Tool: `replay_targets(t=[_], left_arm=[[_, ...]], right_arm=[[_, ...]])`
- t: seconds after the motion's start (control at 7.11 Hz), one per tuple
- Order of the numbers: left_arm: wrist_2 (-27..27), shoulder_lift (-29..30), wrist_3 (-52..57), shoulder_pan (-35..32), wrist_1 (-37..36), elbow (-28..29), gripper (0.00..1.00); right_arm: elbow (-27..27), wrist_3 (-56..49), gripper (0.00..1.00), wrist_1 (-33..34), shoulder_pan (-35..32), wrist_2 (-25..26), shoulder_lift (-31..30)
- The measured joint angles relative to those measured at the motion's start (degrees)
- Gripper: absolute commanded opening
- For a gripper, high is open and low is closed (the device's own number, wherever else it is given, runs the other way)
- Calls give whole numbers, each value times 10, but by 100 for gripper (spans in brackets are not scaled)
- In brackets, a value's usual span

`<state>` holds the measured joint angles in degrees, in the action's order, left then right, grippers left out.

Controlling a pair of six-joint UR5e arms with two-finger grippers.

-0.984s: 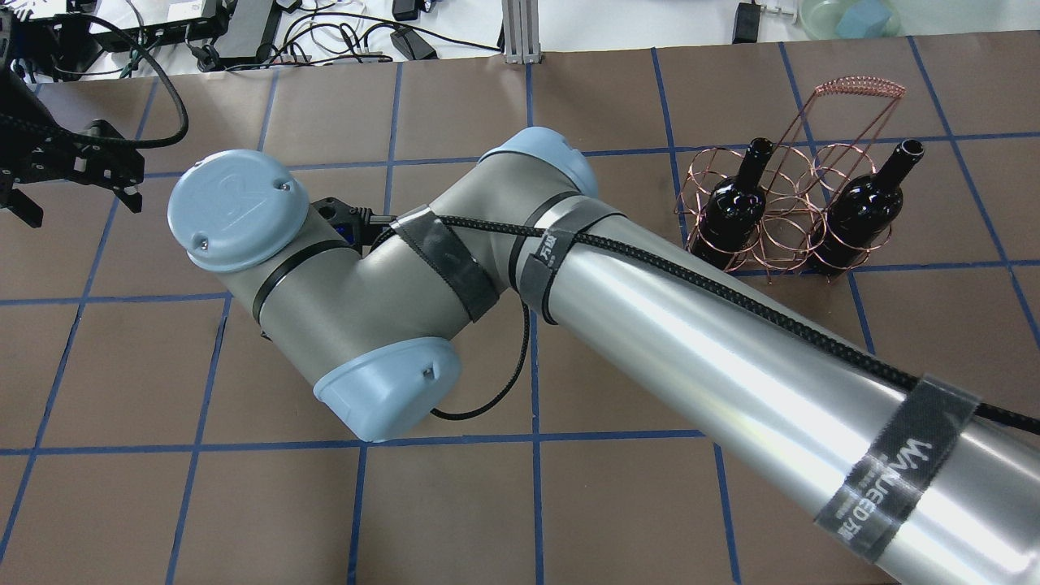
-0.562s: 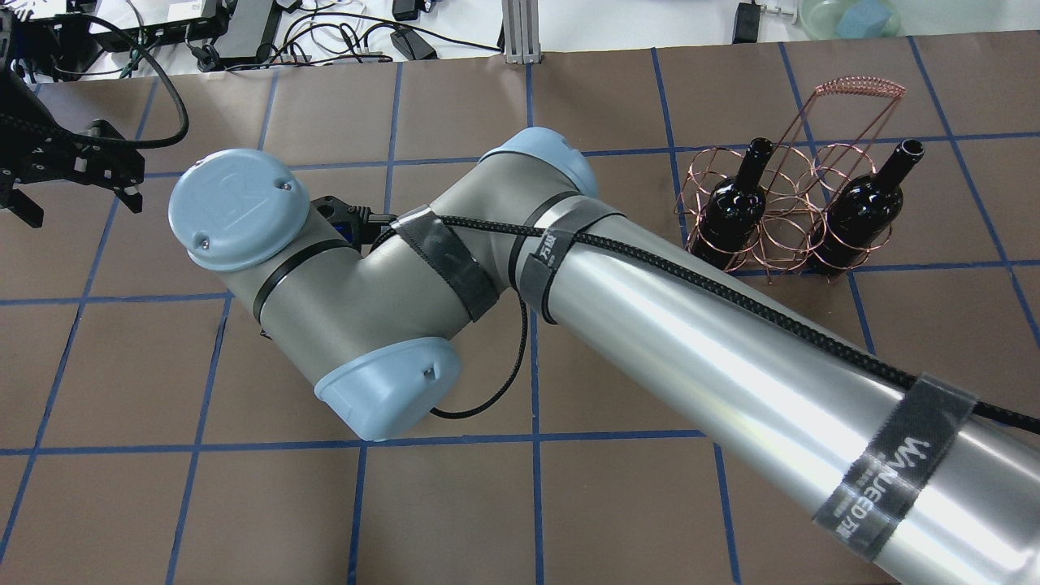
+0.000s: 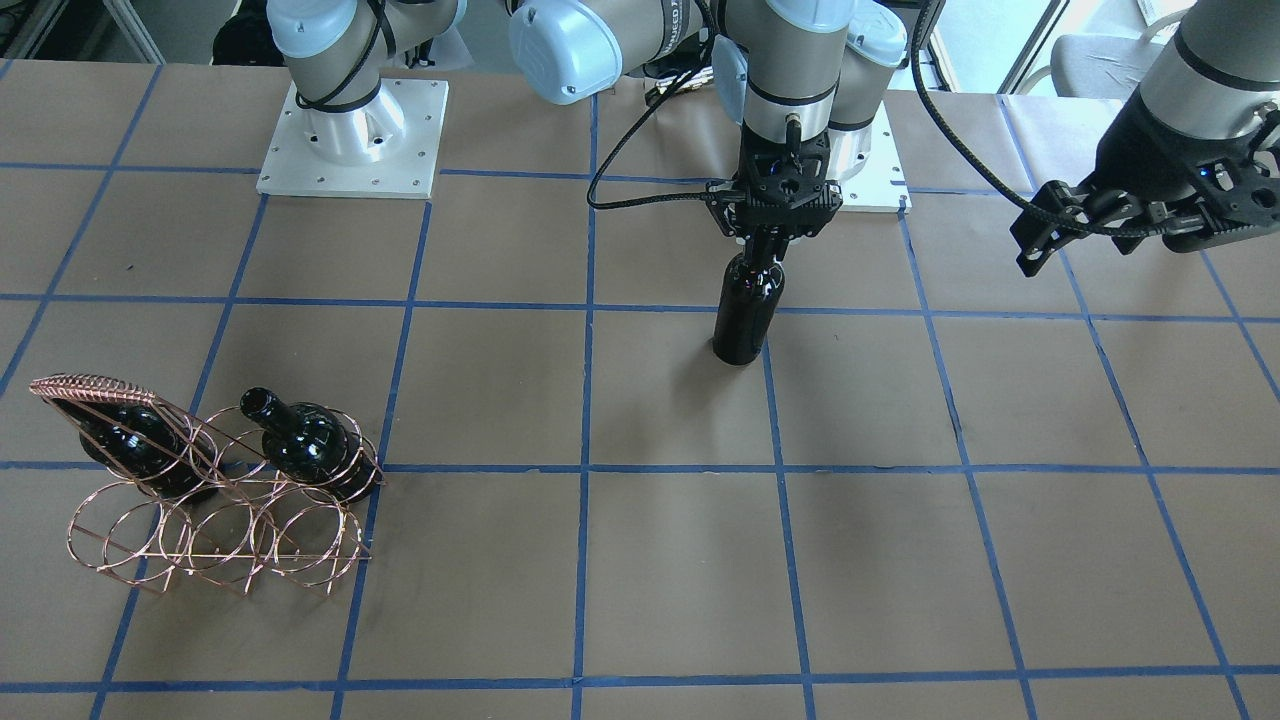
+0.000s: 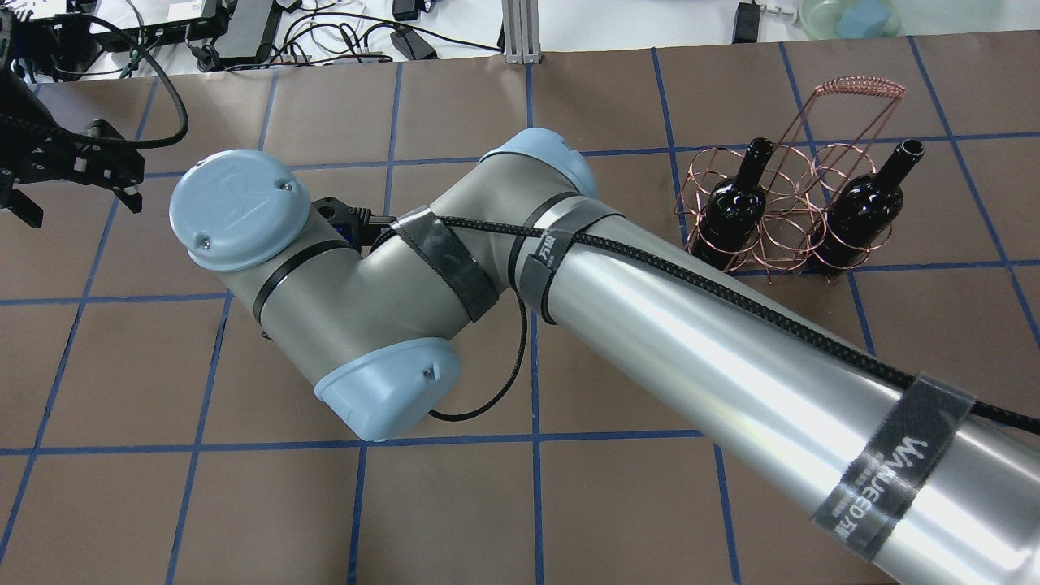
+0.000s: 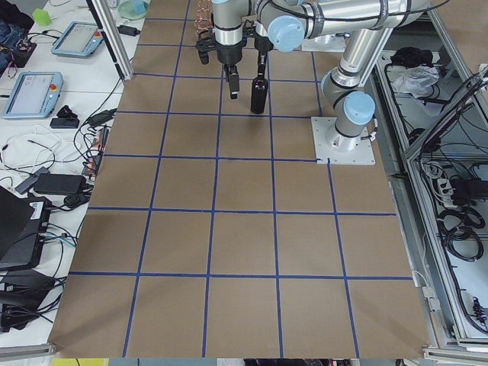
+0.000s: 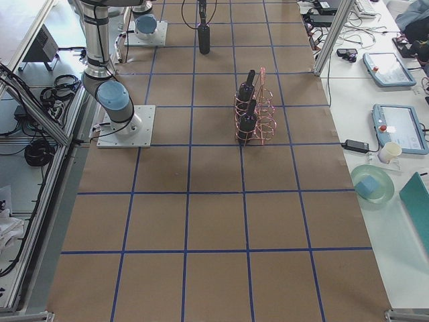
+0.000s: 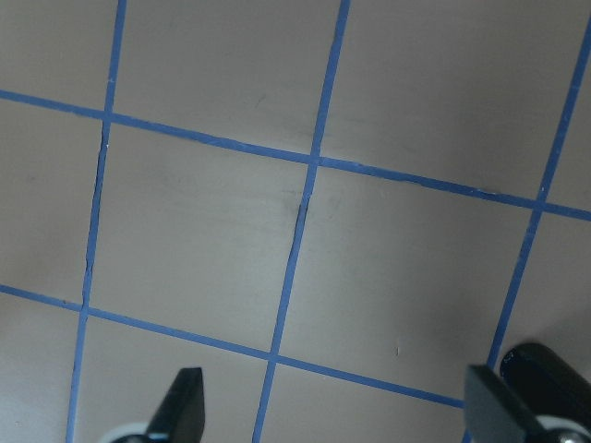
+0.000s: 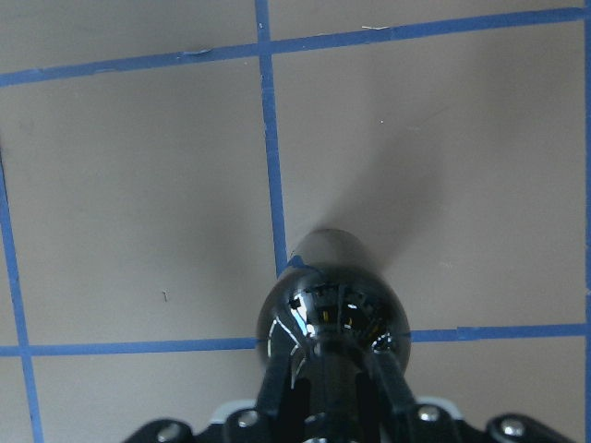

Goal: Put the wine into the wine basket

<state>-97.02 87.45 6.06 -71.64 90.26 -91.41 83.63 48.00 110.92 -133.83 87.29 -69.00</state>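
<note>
Brown table [image 4: 617,504], gridded with blue tape [image 3: 680,468].
Cables [image 4: 325,36] and a metal post [image 4: 517,32] lie past its far edge; a side bench [image 6: 355,107] holds a pendant [image 6: 397,127], a paper cup [image 6: 387,153] and a green bowl [image 6: 383,176] with a blue block [image 6: 365,188].

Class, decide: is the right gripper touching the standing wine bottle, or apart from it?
Touching. Right wrist view: the right gripper has its jaws pressed against the neck of the wine bottle.
</note>
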Motion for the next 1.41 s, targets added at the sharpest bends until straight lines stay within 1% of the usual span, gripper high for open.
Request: replay_targets(t=[0.28,0.42,0.7,1.12,1.41], left_arm=[[0,0,0,0,-1,0,100],[2,0,0,0,-1,0,100],[9,2,-2,-7,-2,0,100],[47,6,-26,-54,-17,1,100],[58,3,-61,-102,-21,1,100]], right_arm=[[-1,-11,4,-10,10,3,-23],[-2,-27,4,-32,25,6,-47],[-2,-91,1,-110,76,12,-109],[-3,-272,0,-216,209,35,-207],[-4,-407,0,-260,308,79,-245]])
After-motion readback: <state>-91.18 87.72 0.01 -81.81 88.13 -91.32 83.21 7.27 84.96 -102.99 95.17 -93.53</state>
